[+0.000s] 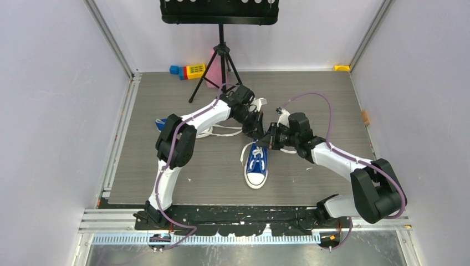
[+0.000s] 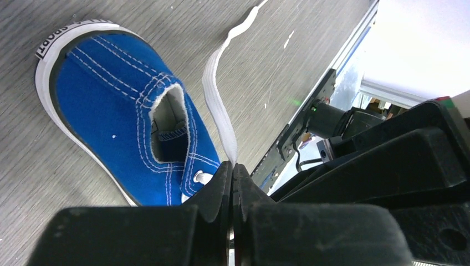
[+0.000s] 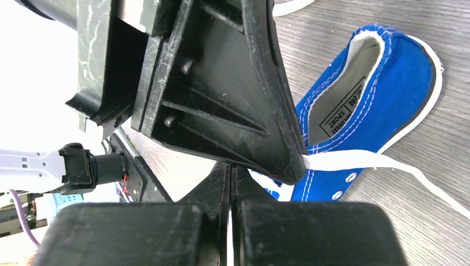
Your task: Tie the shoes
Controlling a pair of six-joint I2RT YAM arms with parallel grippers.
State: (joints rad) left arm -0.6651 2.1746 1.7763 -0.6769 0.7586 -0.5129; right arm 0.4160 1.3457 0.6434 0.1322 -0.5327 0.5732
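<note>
Your left tool (image 2: 232, 169) is clamped on a white lace (image 2: 217, 105). Its fingertips are pressed together with the flat strand pinched between them, and the lace rises from the pinch and runs away over the grey surface (image 1: 183, 166). Just beside that tool lies one blue shoe (image 1: 256, 166), near the middle of the surface. Its white toe cap points toward the arm bases and its heel sits under the two tools.

Your right tool (image 3: 229, 169) also has its fingers together, close against the left one. From its own camera you cannot tell whether any lace is caught between them. In that view a white strand (image 3: 360, 160) comes out from behind the left tool's tip, crosses the shoe by its eyelets and trails onto the surface.

The second shoe (image 1: 161, 123) sits well apart to the left, mostly hidden behind your left arm, with lace loops (image 1: 221, 131) lying beside it. A black tripod (image 1: 221, 66) stands near the far edge.
</note>
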